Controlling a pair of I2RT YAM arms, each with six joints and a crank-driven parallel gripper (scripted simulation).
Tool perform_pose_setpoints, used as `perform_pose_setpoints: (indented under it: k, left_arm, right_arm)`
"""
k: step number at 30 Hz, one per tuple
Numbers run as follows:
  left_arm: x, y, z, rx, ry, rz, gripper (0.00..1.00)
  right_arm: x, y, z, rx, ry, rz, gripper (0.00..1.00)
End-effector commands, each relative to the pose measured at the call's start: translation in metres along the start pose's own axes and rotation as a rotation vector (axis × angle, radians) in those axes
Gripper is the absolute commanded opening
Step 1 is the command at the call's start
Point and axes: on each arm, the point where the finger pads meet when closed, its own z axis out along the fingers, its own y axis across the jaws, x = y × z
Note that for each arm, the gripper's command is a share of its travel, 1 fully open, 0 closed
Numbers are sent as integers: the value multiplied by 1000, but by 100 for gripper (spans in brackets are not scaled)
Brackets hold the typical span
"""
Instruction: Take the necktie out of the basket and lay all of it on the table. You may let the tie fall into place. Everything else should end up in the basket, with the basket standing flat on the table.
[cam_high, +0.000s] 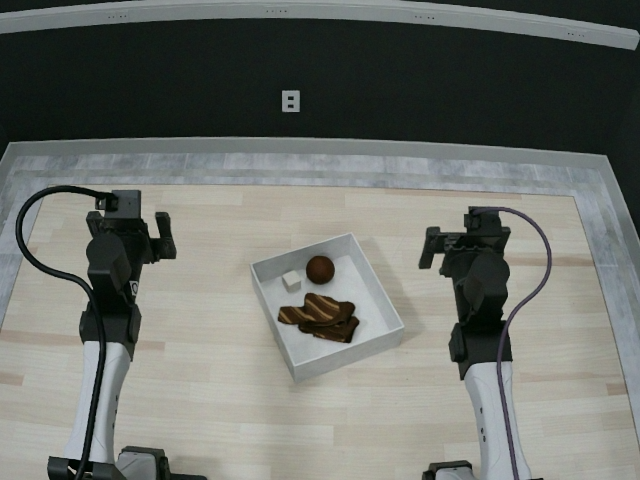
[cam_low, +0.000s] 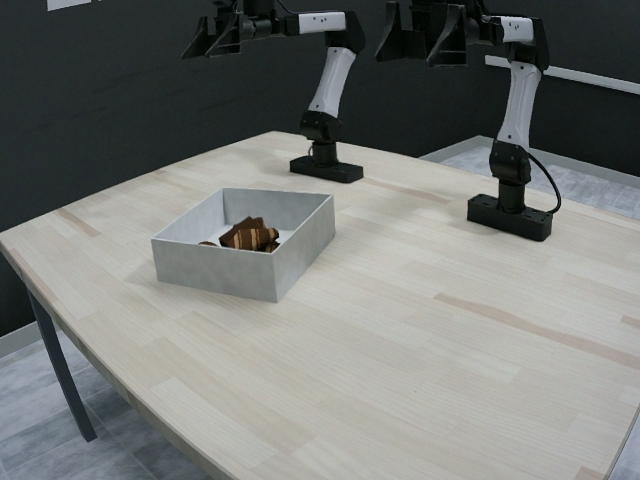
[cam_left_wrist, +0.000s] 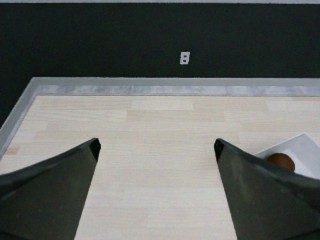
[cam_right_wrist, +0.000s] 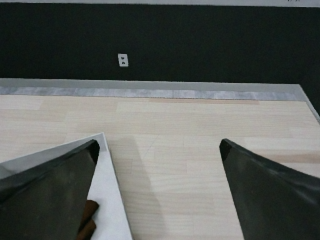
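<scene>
Two open hands, one risky lift.

Our left gripper (cam_high: 129, 222) (cam_low: 416, 57) (cam_left_wrist: 157, 141) and right gripper (cam_high: 467, 240) (cam_low: 207, 54) (cam_right_wrist: 159, 142) stand wide; bunched in the basket (cam_high: 347, 356) (cam_low: 214, 268) (cam_left_wrist: 306, 145) (cam_right_wrist: 111, 205), the necktie (cam_high: 323, 308) (cam_low: 248, 238) (cam_right_wrist: 88, 220), dragged low, could sweep out cube (cam_high: 291, 281) or ball (cam_high: 320, 269) (cam_low: 208, 243) (cam_left_wrist: 282, 161) beyond.
</scene>
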Motion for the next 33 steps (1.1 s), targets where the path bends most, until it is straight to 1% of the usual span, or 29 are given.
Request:
perform_pose_setpoints:
  k: [1, 17, 18, 24, 33]
  left_arm:
    - [-7, 0, -1, 2, -19, -1, 100]
    - [-7, 0, -1, 2, -19, -1, 100]
    - [0, 0, 0, 0, 0, 0, 100]
    - [0, 0, 0, 0, 0, 0, 100]
    - [0, 0, 0, 0, 0, 0, 100]
  right_arm:
    - [-7, 0, -1, -1, -19, 0, 100]
    - [-7, 0, -1, -1, -19, 0, 100]
    - [0, 0, 0, 0, 1, 0, 100]
    - [3, 3, 1, 2, 27, 2, 98]
    - [14, 13, 4, 9, 117, 10, 97]
